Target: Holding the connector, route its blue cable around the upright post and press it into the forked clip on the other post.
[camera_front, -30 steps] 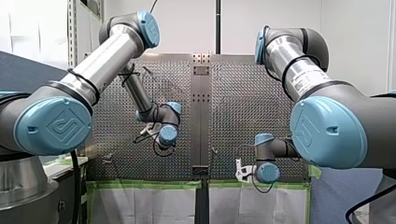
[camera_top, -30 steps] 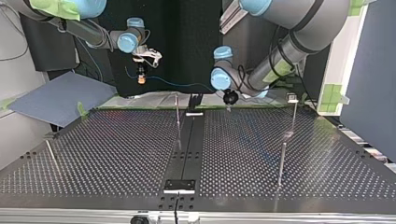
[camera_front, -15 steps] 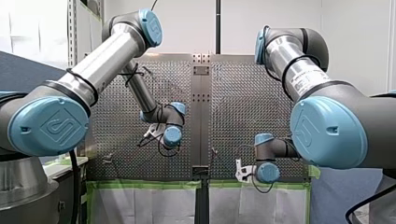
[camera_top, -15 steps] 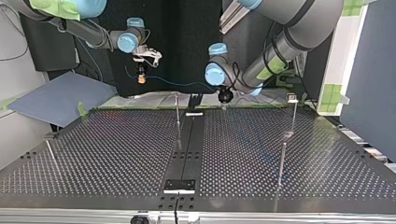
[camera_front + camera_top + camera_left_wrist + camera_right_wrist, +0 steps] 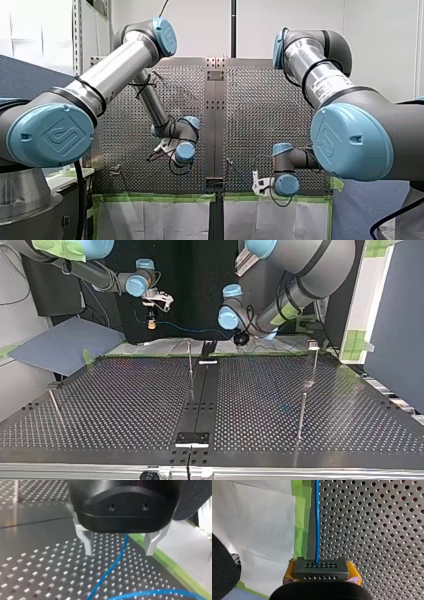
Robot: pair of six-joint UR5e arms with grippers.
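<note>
In the right wrist view my right gripper (image 5: 321, 568) is shut with its yellow pads on a dark grey connector (image 5: 321, 572). The blue cable (image 5: 317, 517) leaves the connector straight ahead over the perforated table. In the top view that gripper (image 5: 150, 324) hangs at the table's far edge, and the cable (image 5: 190, 330) sags from it toward my left gripper (image 5: 242, 339). The left wrist view shows my left gripper (image 5: 119, 548) open, its pale fingers (image 5: 87, 542) astride the cable (image 5: 112, 566), which lies below them untouched. A thin upright post (image 5: 190, 360) stands between the two grippers.
A post with a small block on top (image 5: 314, 346) and a shorter post (image 5: 301, 412) stand at the top view's right. A slanted rod (image 5: 55, 405) sits at its left. A dark rail (image 5: 200, 395) runs down the table's middle. Green tape (image 5: 300, 517) and white sheet line the far edge.
My left arm has swung its gripper toward the top view's left, closer to the middle rail and the cable. My right arm and the connector have stayed still.
</note>
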